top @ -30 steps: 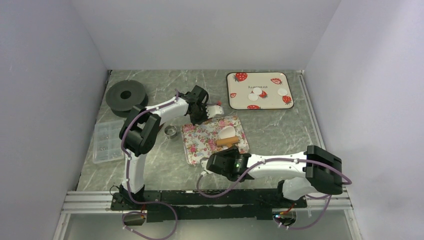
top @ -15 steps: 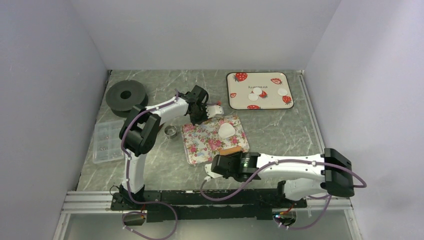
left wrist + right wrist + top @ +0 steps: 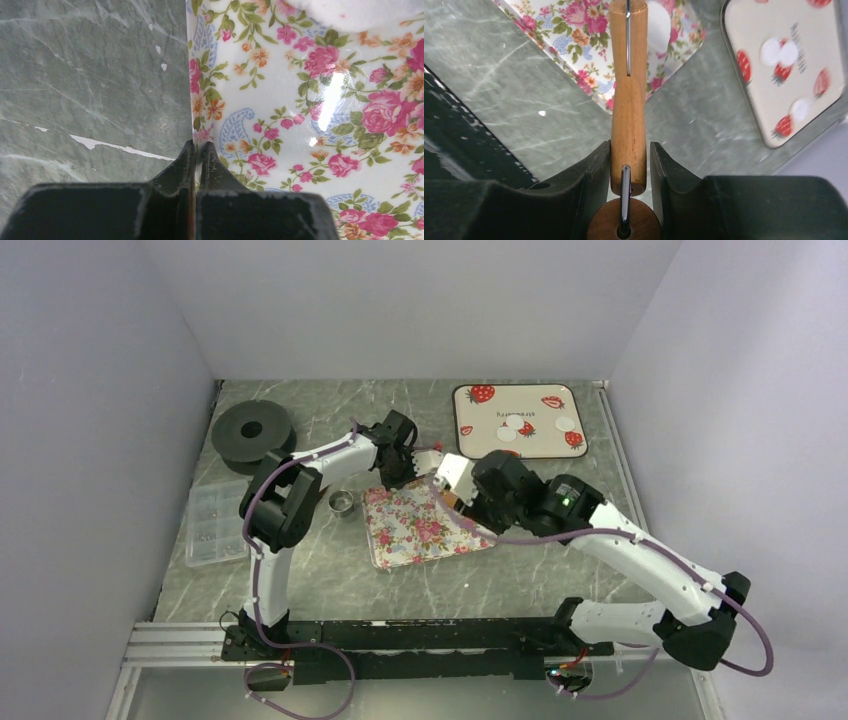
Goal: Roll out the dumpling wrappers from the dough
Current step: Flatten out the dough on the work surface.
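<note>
Black and pinched tight, the left gripper [image 3: 199,146] was clamped on the rim of the floral tray [image 3: 280,150], which should be held steady. The dough [image 3: 658,25] was seen just ahead of the right gripper [image 3: 629,149], closed on the handle of the rolling pin [image 3: 628,100]; the pin should be lowered level and pressed evenly. Finished dumpling wrappers [image 3: 780,51] were seen farther right, on the strawberry tray [image 3: 754,95].

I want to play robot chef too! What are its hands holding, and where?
The right gripper clamps a wooden rolling pin around its handle, near the end. The left gripper seems pinched shut on the edge of the floral tray.
</note>
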{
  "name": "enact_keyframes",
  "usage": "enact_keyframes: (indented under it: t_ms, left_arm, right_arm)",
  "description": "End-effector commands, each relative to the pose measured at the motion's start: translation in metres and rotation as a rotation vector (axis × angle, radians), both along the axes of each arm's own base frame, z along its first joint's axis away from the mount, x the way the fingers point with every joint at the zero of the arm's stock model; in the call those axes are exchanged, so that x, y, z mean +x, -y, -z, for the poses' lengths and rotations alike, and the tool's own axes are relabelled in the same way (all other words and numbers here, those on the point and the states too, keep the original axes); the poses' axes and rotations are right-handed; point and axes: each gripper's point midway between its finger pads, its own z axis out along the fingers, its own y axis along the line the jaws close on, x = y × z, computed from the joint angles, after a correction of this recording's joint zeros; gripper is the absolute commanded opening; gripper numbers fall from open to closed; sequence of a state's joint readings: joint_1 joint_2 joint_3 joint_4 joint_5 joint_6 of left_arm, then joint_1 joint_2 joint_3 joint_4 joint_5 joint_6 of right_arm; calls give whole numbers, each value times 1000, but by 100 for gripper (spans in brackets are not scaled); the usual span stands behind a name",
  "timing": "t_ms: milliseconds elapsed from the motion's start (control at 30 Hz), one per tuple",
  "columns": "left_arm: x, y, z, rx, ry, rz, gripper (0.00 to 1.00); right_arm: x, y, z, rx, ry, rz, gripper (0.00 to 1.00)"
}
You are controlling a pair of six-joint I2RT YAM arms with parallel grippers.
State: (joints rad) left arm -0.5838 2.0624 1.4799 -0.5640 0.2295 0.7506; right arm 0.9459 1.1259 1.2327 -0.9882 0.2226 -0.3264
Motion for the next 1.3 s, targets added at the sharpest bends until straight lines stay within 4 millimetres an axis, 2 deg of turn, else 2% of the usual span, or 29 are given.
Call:
enact_keyframes:
  t_ms: [0, 67, 167, 267, 433, 567, 767, 867, 1100, 1267]
  left_arm:
    - [-59, -34, 70, 171, -258, 10, 0]
    - [-60, -34, 69, 170, -254, 13, 0]
    - [-60, -35, 67, 175, -245, 11, 0]
    - [-60, -31, 66, 157, -249, 14, 0]
    - [-62, -31, 70, 185, -241, 32, 0]
    - [-64, -31, 70, 187, -249, 33, 0]
    - [-64, -30, 69, 182, -249, 34, 0]
    - [-62, -29, 68, 179, -238, 36, 0]
    - [-64, -30, 71, 185, -248, 34, 0]
    - [-63, -31, 69, 188, -240, 32, 0]
  right_arm:
    - [0, 9, -7, 138, -213, 276, 0]
    - [7, 14, 1, 168, -345, 415, 0]
    - [28, 18, 4, 240, -455, 528, 0]
    - [56, 8, 4, 346, -563, 585, 0]
    - [93, -9, 10, 345, -629, 624, 0]
    - [110, -16, 18, 321, -653, 631, 0]
    - [104, -10, 56, 216, -730, 648, 0]
    - [103, 0, 80, 137, -741, 682, 0]
    - [93, -4, 134, 63, -867, 690, 0]
    - [87, -8, 156, 57, -911, 689, 0]
